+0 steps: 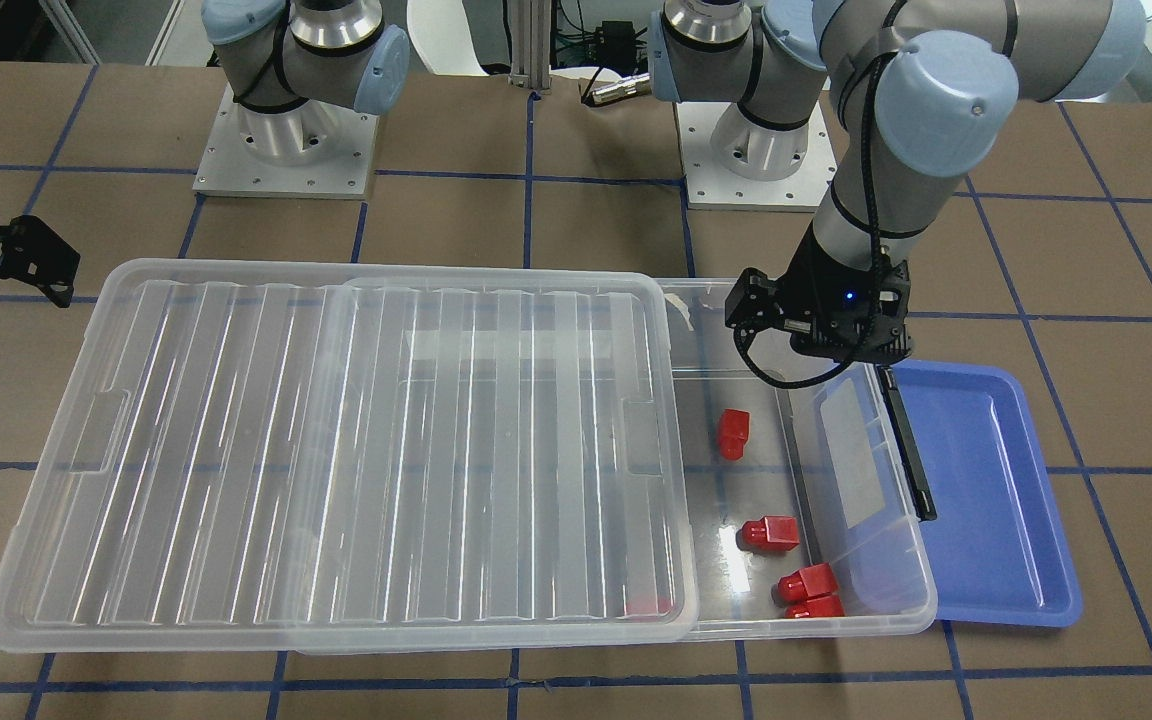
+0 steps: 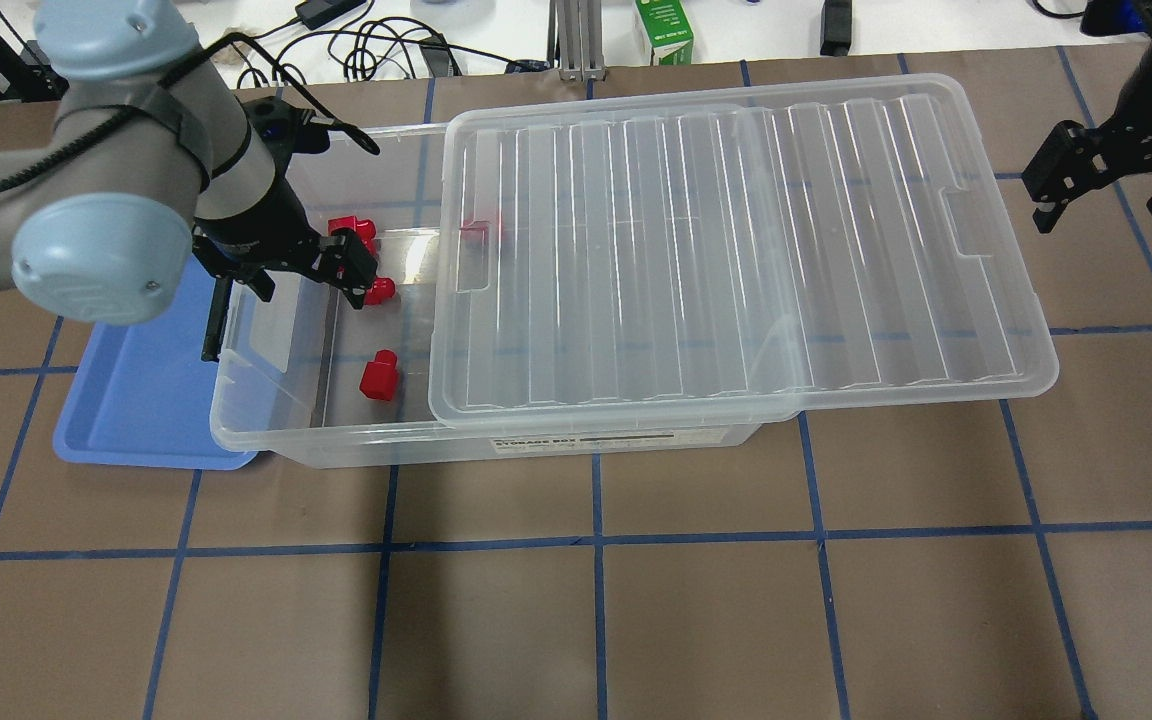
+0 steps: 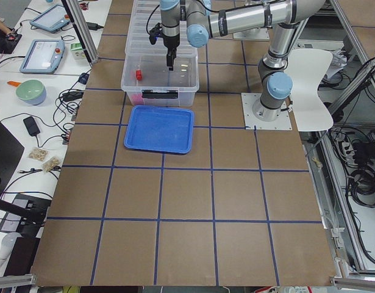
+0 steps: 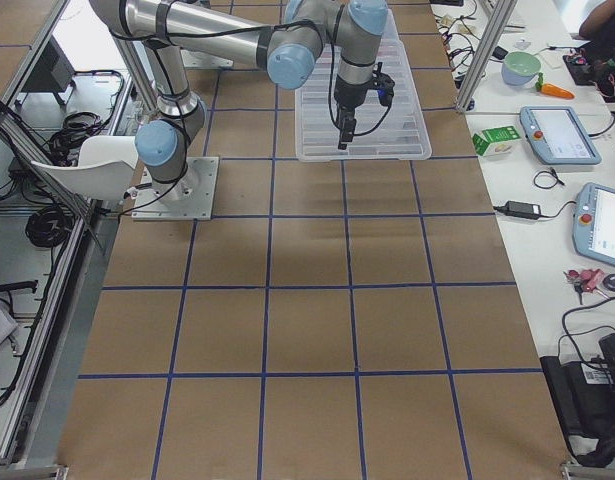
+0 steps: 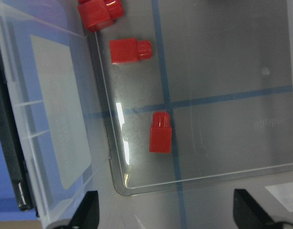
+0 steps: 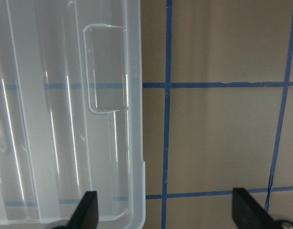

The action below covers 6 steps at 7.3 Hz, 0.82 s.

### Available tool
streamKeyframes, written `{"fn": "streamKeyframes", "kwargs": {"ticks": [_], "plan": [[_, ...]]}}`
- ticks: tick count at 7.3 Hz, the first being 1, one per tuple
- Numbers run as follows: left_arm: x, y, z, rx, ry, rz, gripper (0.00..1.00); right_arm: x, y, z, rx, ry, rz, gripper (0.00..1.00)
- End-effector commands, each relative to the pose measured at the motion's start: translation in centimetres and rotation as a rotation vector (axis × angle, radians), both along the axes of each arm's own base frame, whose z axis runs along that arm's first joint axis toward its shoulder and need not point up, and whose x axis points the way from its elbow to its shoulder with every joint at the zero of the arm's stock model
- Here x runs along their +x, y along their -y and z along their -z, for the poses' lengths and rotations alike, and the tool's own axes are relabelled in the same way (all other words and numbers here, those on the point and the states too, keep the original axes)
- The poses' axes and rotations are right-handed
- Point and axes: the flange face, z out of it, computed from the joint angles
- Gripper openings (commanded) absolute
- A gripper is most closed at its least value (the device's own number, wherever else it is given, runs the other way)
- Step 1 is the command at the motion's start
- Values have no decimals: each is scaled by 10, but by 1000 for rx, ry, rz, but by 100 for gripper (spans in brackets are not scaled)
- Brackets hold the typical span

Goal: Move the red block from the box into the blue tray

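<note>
Brown gridded table (image 2: 716, 620) | box (image 2: 356, 445) lid (image 2: 736, 250) offset R, L end uncovered | red block (image 2: 378, 376) on box floor nr robot-side wall | blue tray (image 2: 136, 400) at box L end | L gripper (image 5: 166, 210) spread, empty, above block | R gripper (image 6: 165, 210) spread, empty, past lid edge

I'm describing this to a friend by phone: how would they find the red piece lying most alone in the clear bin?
Start at the big clear box, whose lid is slid aside at the end by the blue tray. Four lie in that open end; the red block is the one nearest the robot's bases, apart from the other red blocks.
</note>
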Motion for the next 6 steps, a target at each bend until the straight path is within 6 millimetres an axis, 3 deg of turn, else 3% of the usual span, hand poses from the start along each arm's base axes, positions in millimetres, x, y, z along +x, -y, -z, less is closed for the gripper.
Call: {"fn": "streamKeyframes", "kwargs": {"ticks": [1, 6], "plan": [[-1, 0, 31, 16, -2, 1, 100, -7, 2, 8, 11, 15, 8, 100], [-8, 3, 76, 23, -40, 2, 100, -16, 5, 3, -13, 10, 32, 100]]}}
